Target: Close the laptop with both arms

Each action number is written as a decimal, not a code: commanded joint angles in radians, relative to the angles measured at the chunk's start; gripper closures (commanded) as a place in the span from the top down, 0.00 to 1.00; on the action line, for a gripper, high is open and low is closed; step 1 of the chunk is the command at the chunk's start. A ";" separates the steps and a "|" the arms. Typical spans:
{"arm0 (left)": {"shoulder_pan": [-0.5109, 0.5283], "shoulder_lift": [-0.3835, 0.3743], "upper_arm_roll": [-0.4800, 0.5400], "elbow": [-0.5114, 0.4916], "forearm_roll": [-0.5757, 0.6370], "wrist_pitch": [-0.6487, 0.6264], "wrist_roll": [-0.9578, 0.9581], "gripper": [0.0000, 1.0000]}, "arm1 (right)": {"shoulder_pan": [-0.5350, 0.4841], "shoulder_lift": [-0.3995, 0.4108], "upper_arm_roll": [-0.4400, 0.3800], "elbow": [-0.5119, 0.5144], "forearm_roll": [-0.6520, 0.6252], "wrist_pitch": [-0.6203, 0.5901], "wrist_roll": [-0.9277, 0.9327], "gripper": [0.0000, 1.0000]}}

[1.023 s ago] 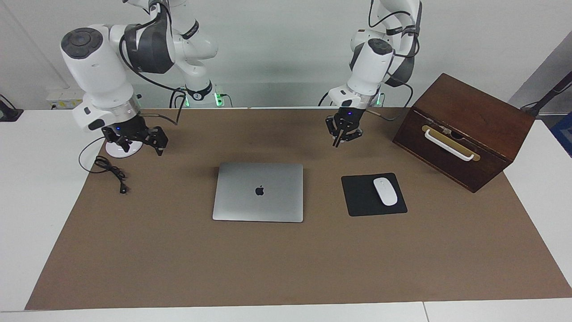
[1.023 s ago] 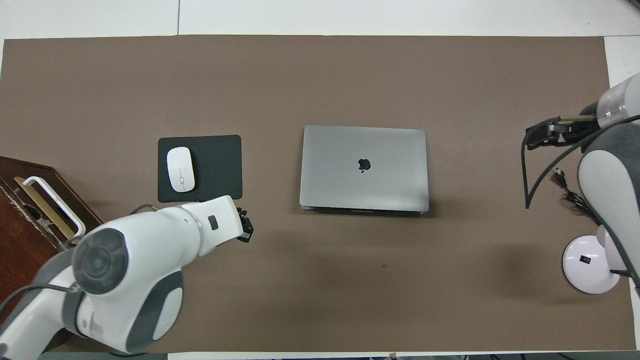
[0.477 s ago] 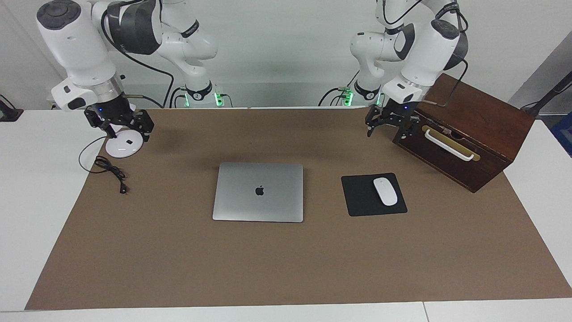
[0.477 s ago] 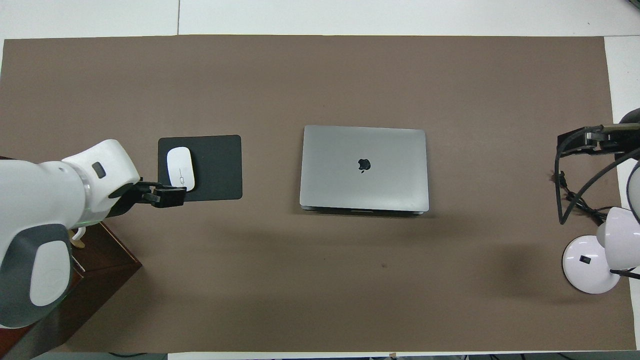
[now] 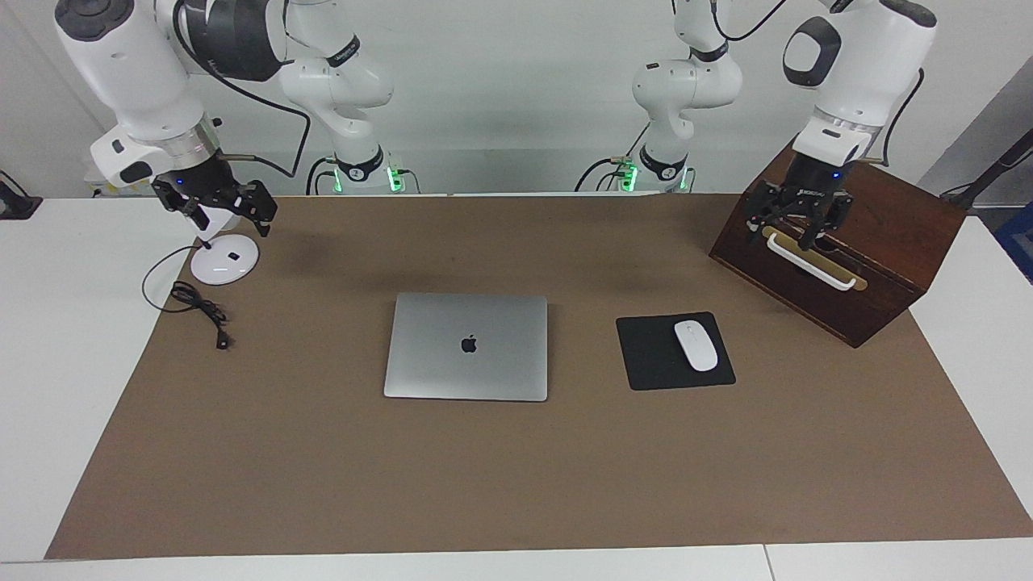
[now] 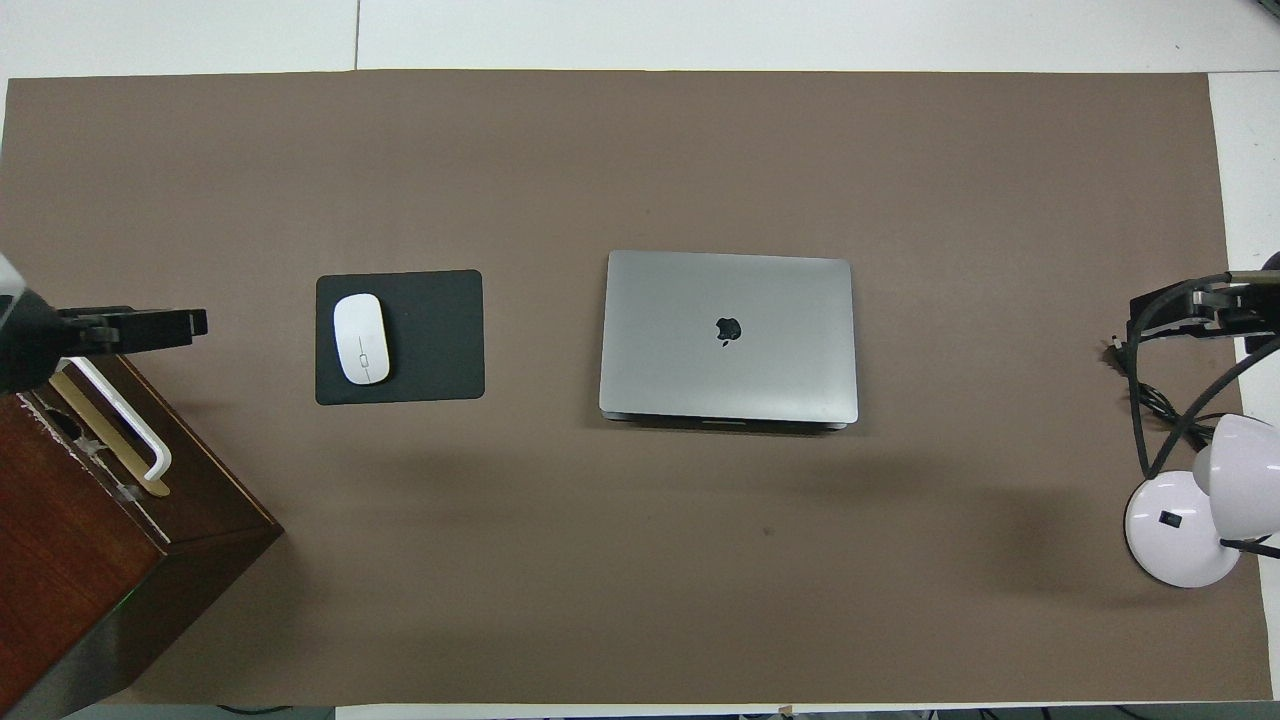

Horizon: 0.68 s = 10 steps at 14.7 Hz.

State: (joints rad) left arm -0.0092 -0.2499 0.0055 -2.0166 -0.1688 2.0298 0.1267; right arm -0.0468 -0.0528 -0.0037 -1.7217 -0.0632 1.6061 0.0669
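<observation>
The thin silver-grey laptop (image 5: 466,345) lies shut and flat mid-bench, beside a black pad with a glossy white mouse (image 5: 696,344). The left end effector (image 5: 797,219), fingers spread, hangs over the wooden box (image 5: 871,266); the right end effector (image 5: 218,206), also spread, hangs over the table near the lamp. Only the facing view shows the laptop's hinge edge.

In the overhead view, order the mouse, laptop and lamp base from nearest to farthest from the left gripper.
From the left gripper:
1. Mouse, on the black pad.
2. Laptop, mid-table.
3. Lamp base, near the right arm.
</observation>
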 commanded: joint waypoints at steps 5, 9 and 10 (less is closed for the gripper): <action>0.035 0.181 -0.013 0.427 0.132 -0.388 -0.018 1.00 | -0.001 -0.018 0.002 -0.027 0.088 0.000 -0.022 1.00; 0.035 0.176 -0.015 0.389 0.132 -0.370 -0.018 1.00 | -0.005 -0.038 0.017 -0.064 0.088 0.020 -0.022 1.00; 0.035 0.176 -0.015 0.375 0.132 -0.362 -0.018 1.00 | -0.011 -0.039 0.010 -0.062 0.088 0.011 -0.025 1.00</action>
State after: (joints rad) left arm 0.0176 -0.0762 0.0006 -1.6335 -0.0547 1.6770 0.1220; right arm -0.0425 -0.0590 0.0101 -1.7515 0.0117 1.6084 0.0669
